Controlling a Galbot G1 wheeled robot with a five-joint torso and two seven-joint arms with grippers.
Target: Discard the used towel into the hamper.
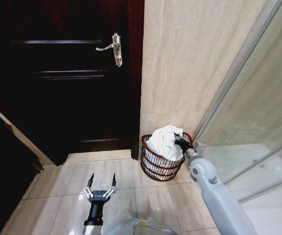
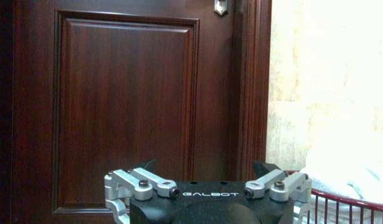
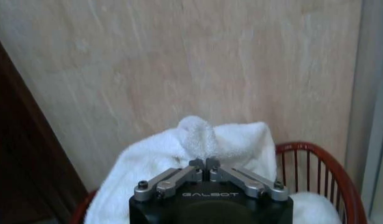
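The right end effector (image 3: 204, 163) pinches the white towel (image 1: 164, 141) over the hamper (image 1: 156, 165); at 7 o'clock, the left end effector (image 1: 101, 181) hovers released.

Head cam looks down from high at tiled floor, dark wooden door (image 1: 57, 78) and reddish-brown woven-bar hamper (image 1: 156, 164), far off. Left wrist cam sits low, facing the door (image 2: 126, 107) close up. Right wrist cam hangs right above the hamper (image 3: 322, 172), facing beige wall. All three share the hamper (image 2: 353, 205).

Bright tiled wall (image 1: 190, 58), murky door (image 1: 57, 88), edges warped.
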